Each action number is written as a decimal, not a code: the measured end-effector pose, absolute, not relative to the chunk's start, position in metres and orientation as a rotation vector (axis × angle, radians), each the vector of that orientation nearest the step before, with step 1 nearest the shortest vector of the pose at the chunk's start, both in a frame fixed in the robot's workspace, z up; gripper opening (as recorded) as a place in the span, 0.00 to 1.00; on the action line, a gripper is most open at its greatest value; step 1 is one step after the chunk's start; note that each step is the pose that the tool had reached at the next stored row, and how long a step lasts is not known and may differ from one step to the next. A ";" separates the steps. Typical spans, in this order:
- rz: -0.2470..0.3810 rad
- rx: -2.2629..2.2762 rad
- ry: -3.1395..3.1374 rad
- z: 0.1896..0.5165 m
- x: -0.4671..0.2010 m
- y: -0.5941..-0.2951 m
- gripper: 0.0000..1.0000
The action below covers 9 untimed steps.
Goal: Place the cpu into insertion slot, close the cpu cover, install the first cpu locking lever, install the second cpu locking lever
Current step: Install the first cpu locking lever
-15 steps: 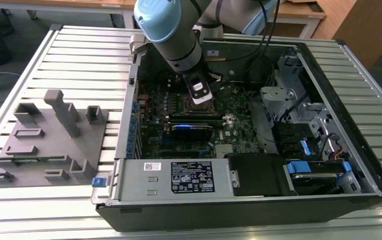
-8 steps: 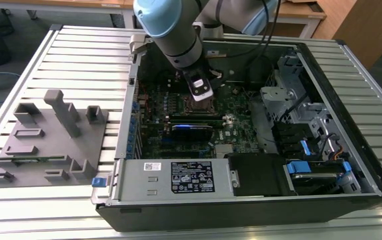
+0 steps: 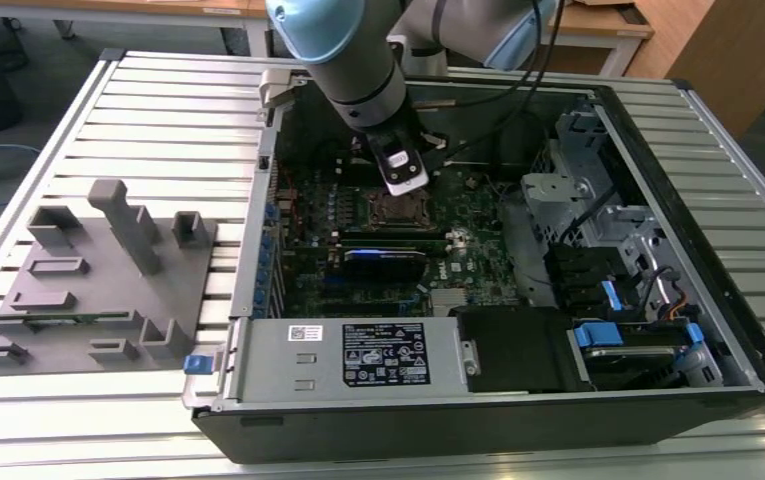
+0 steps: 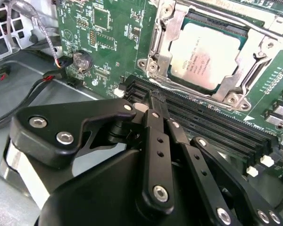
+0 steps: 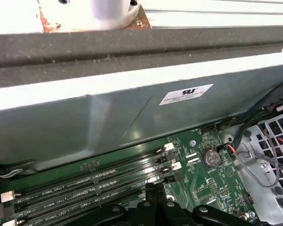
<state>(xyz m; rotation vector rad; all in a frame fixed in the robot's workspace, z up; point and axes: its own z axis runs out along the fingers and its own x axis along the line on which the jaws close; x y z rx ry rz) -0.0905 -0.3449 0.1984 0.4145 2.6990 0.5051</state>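
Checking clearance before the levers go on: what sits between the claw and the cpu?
In the second wrist view, black memory slots cross the green board between the claw and the cpu, which lies in its socket under the cpu cover.

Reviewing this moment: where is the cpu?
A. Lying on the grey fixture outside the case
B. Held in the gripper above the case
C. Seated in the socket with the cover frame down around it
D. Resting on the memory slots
C: in the second wrist view the cpu lies flat in the socket, with the cpu cover framing it; the gripper sits over the memory slots.
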 end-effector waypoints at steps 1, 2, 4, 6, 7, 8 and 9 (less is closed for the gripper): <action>0.505 0.415 2.699 0.198 -0.090 -0.345 0.11; 0.505 0.415 2.699 0.198 -0.090 -0.345 0.11; 0.490 0.417 2.709 0.199 -0.090 -0.345 0.11; 0.470 0.424 2.736 0.199 -0.090 -0.345 0.11; 0.460 0.428 2.750 0.199 -0.090 -0.345 0.11; 0.449 0.432 2.765 0.199 -0.090 -0.345 0.11; 0.438 0.435 2.779 0.199 -0.090 -0.345 0.11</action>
